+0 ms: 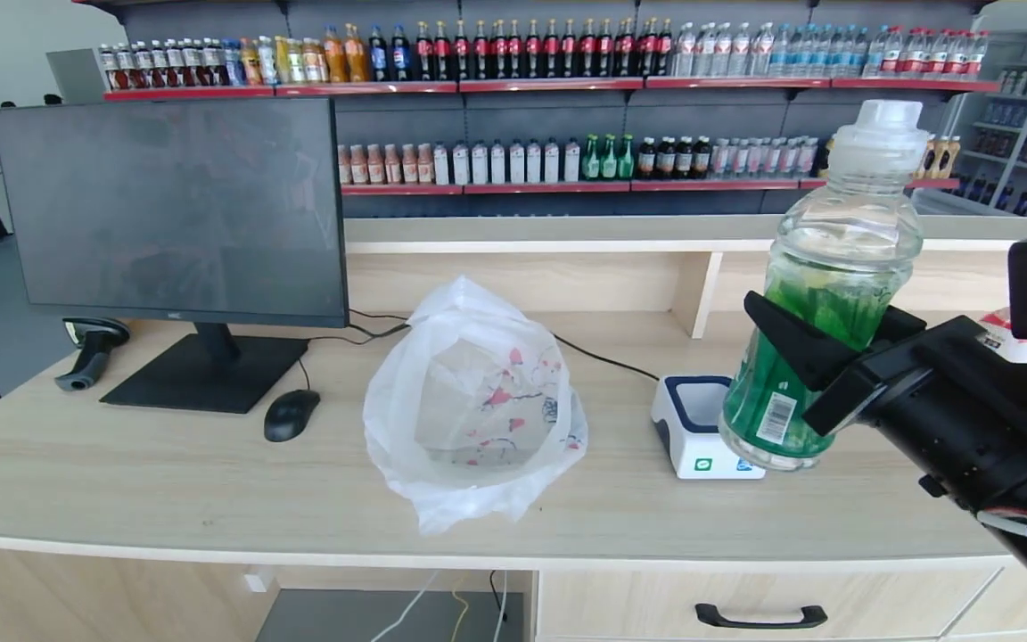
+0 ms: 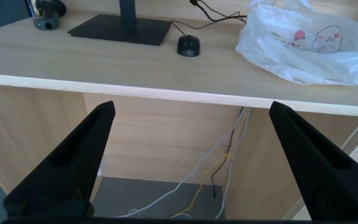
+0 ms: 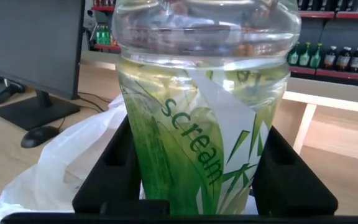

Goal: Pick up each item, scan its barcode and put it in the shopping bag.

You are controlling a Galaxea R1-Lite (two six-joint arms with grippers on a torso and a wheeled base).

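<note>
Logged left hand (image 2: 191,162) nearest, low before the front edge of the counter (image 2: 166,93), pointed at the loose cables beneath. Noted both fingers (image 2: 73,165) spread wide apart, with nothing between them.

Logged right hand (image 1: 834,357) at right of the head frame, coming in from the lower right corner, raised above the counter (image 1: 166,481). Noted its two black fingers pinching the bottle (image 1: 843,232) around the middle, one on each side. Confirmed same grip from the right wrist camera, with the bottle (image 3: 204,124) seated between the fingers. Recorded bottle as clear plastic, green label, pale cap uppermost, leaning slightly; white barcode patch low on the near side. Noted base overlapping the right edge of the desktop scanner (image 1: 701,428) in the frame; cannot tell whether touching.

Counted one drawer handle (image 1: 760,615) at bottom right, under the counter top.

Counted on the counter, centre of frame: one white shopping bag (image 1: 478,401), slumped, mouth upward, just left of the scanner. Counted left of centre: one mouse (image 1: 291,415), one dark monitor (image 1: 179,209) on its stand. Counted at far left edge: one handheld scanner (image 1: 90,352) in a cradle.

Counted along the top of frame: two red-edged shelves (image 1: 549,85) of drinks; too many bottles to count.
</note>
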